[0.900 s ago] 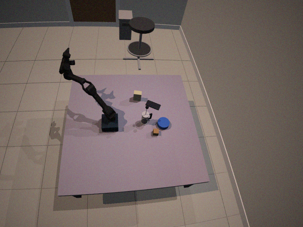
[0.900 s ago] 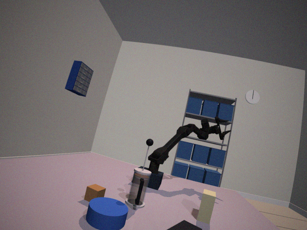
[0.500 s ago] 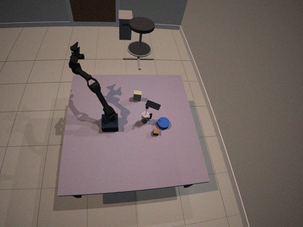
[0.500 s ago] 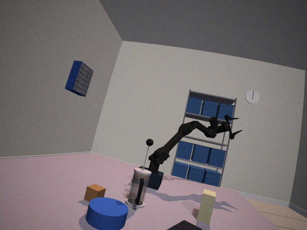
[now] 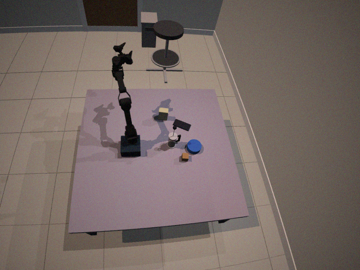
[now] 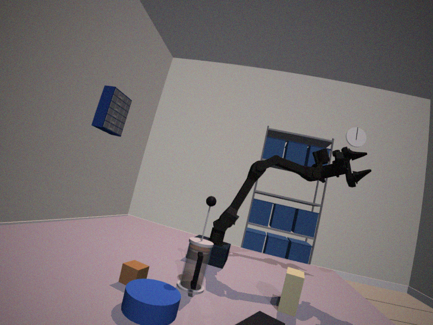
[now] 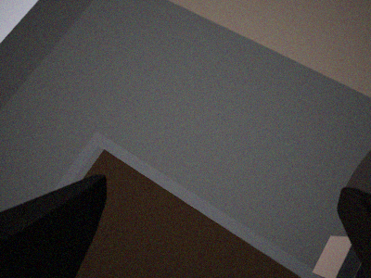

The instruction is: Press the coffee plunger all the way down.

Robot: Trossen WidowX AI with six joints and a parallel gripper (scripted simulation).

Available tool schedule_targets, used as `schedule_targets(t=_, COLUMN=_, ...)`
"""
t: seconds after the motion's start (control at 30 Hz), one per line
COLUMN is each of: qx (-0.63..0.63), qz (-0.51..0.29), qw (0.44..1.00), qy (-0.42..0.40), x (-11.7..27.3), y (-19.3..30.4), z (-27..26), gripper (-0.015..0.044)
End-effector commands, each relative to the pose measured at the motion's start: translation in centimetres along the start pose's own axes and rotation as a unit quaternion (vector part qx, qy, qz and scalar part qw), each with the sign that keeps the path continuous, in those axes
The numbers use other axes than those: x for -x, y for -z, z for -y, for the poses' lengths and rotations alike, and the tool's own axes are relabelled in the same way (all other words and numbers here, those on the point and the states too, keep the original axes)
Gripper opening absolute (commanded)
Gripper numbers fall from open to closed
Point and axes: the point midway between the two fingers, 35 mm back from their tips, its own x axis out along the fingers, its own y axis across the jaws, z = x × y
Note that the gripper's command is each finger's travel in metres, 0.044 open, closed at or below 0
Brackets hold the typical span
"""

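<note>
- Fingers are being held spread wide, with nothing gripped between them; in the wrist view only two dark fingertips are being seen at the lower corners, against a grey wall and a brown door panel.
- Outward from them, the gripper is being carried high in the air, pointed away from the table and well apart from everything on it.
- Behind it, the arm is being stretched up and back from its dark base block, which is being borne by the lilac table.
- Well apart from the gripper, the coffee press is being kept upright on the table, just beside the base block's side; its long axis is being held vertical, and its dark handle is being turned toward the exterior camera.
- From its white lid, the plunger is being shown fully raised: the thin rod is pointing straight up, with the black knob at its top, untouched.
- Near the press, a blue cylinder and an orange cube are being seen side by side.
- A tall pale-yellow block is being kept upright on the press's other side, and a flat black slab is being shown lying near it.
</note>
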Motion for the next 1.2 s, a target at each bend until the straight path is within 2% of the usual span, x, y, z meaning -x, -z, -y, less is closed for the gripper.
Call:
schedule_targets(t=0.0, qx=0.09, qz=0.02, qw=0.995, qy=0.031, x=-1.9, y=-6.3, z=2.9, gripper=0.044)
schedule_targets(t=0.23, qx=0.238, qz=0.043, qw=0.963, qy=0.115, x=-2.6, y=-17.6, z=8.9, gripper=0.044)
schedule_targets(t=0.5, qx=0.366, qz=0.048, qw=0.899, qy=0.237, x=1.9, y=-30.1, z=15.0, gripper=0.044)
schedule_targets(t=0.7, qx=0.43, qz=0.039, qw=0.835, qy=0.341, x=8.5, y=-37.8, z=18.7, gripper=0.044)
schedule_targets(t=0.87, qx=0.457, qz=0.023, qw=0.779, qy=0.429, x=15.8, y=-42.5, z=21.1, gripper=0.044)
schedule_targets(t=1.17, qx=0.443, qz=-0.019, qw=0.691, qy=0.571, x=30.2, y=-45.2, z=24.1, gripper=0.044)
